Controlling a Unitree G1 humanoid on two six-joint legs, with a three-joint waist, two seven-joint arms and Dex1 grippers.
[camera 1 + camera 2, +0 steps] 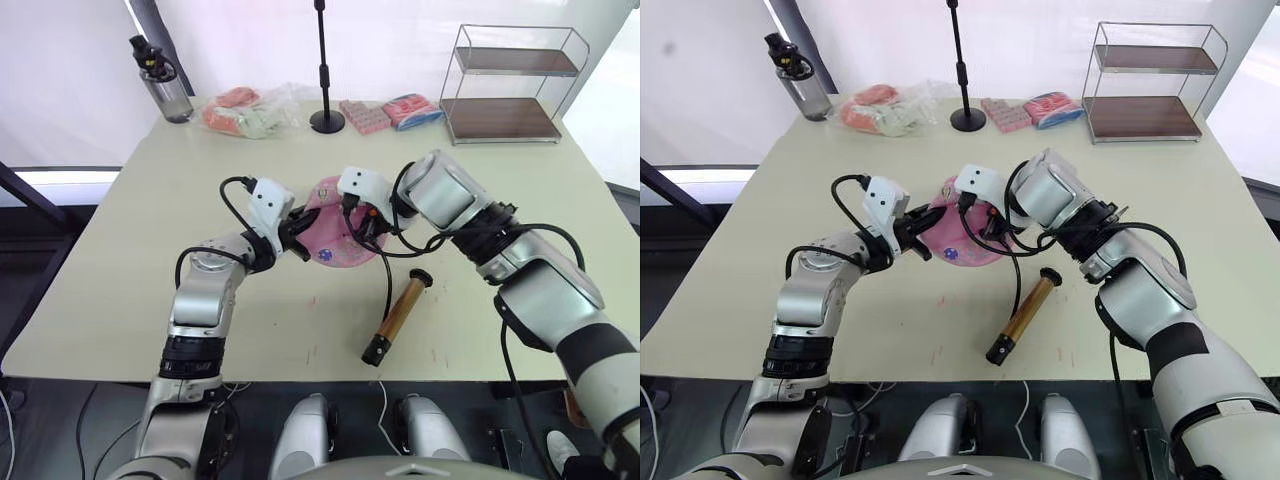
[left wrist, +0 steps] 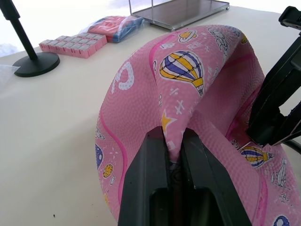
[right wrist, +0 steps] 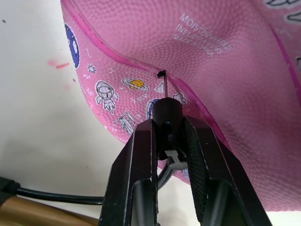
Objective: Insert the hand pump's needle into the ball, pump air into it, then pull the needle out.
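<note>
Nearest the desk's (image 1: 120,300) front edge, toward its right side, the hand pump (image 1: 398,316) lies flat and unattended, its black hose (image 1: 388,268) running up toward the middle of the desk; left there, it gives the hose slack so only the fitting needs steering. Further in, about mid-desk, the limp pink ball (image 2: 197,94) is held between both arms. The left tool (image 2: 174,155) is clamped shut on a fold of the ball's skin, apparently to brace the soft, deflated rubber so it cannot slide or buckle away. The right tool (image 3: 167,141) is closed on the small black fitting, and the needle (image 3: 164,87) points straight at the valve hole (image 3: 161,73), its tip at or just entering the opening; gripping the fitting close behind the pin probably gives the stiffest control. Insertion looks barely begun, with pumping not yet started. Along the far edge stand a water bottle (image 1: 160,80), snack packets (image 1: 245,110), a black stand (image 1: 326,100) and a two-tier shelf (image 1: 510,85), well apart from the work.
</note>
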